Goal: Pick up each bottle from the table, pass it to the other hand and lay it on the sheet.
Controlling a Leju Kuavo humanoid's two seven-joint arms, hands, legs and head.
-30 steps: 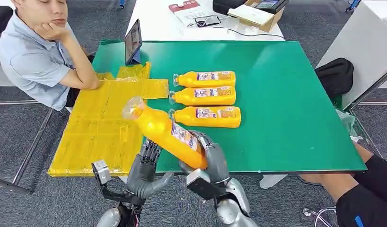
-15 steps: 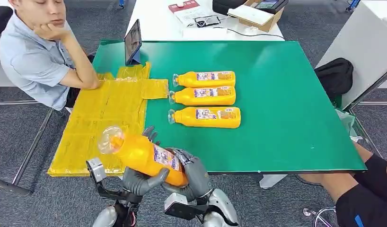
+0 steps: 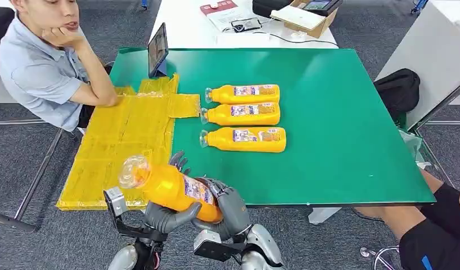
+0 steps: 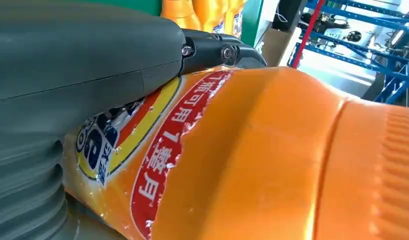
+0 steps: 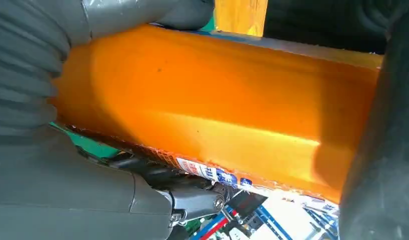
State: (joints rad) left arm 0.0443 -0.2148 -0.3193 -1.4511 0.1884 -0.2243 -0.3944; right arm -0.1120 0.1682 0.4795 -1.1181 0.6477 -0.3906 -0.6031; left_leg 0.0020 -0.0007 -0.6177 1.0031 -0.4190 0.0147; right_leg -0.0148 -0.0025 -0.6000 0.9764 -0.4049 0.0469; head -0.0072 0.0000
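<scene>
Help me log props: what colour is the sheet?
Yellow sheet, clearest in the head view.

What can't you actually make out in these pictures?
- Head view: the held bottle hides where the left hand's fingers press.
- Head view: the labels on the three bottles on the table are too small to read.
- Left wrist view: the held bottle's label is partly hidden by the thumb.

Place: probably lab/office | green table | grey carpet | blue racking
</scene>
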